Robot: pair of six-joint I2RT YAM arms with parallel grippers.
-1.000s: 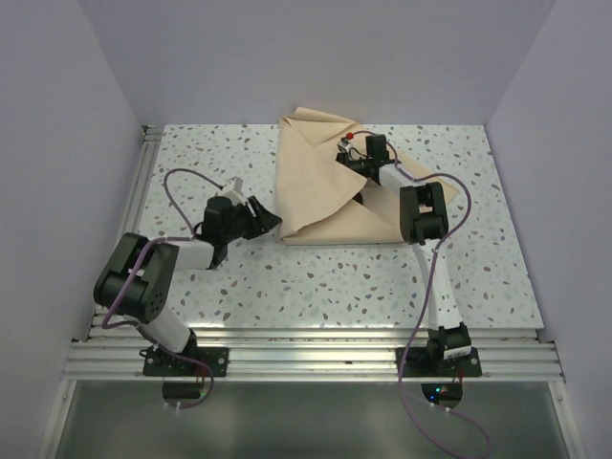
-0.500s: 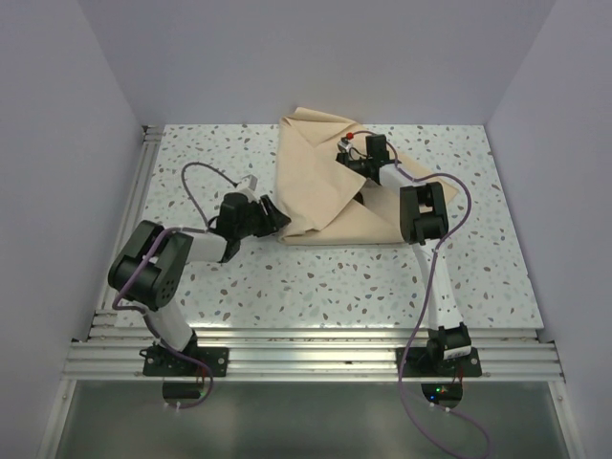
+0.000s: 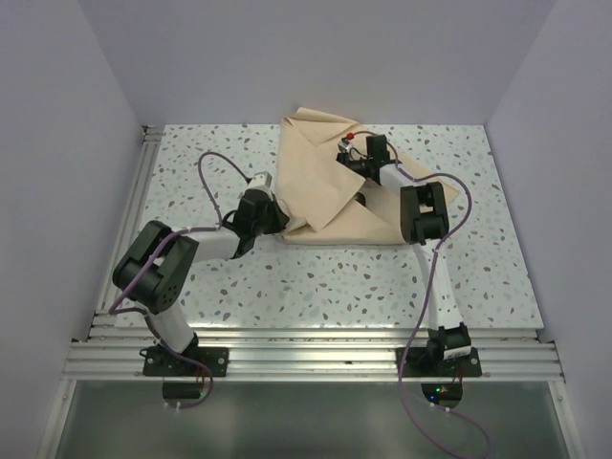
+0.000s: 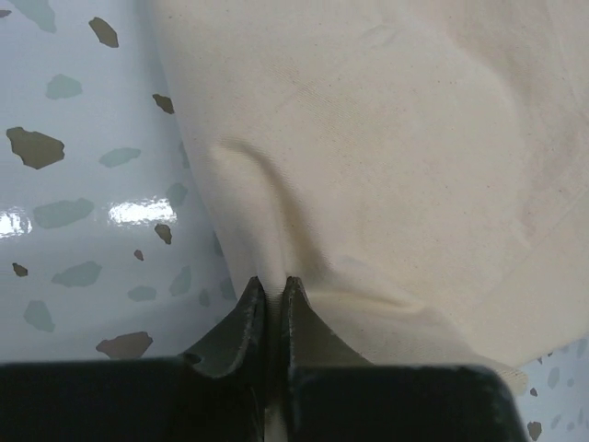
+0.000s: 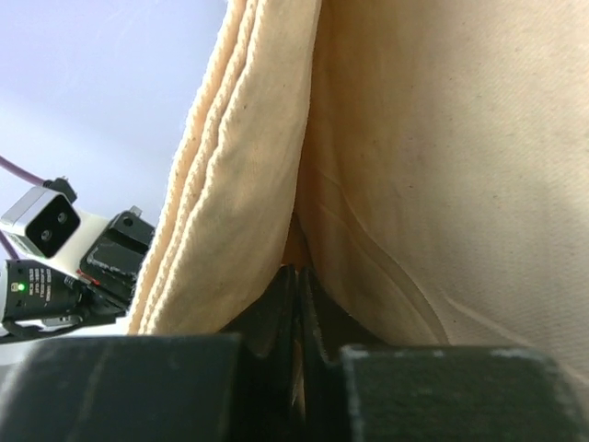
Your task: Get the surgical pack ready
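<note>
1. My left gripper (image 4: 274, 287) is pinched nearly shut on the wrap sheet (image 4: 386, 157) at its near-left edge — a thin fold sits between the jaws.
2. My right gripper (image 5: 296, 274) is closed too, gripping bunched cloth.
3. The sheet lies partly folded on the table (image 3: 335, 287), far middle.

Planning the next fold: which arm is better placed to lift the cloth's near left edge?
Left, probably. The left gripper pinches that edge of the cloth; the right gripper is clamped on a fold farther back.
</note>
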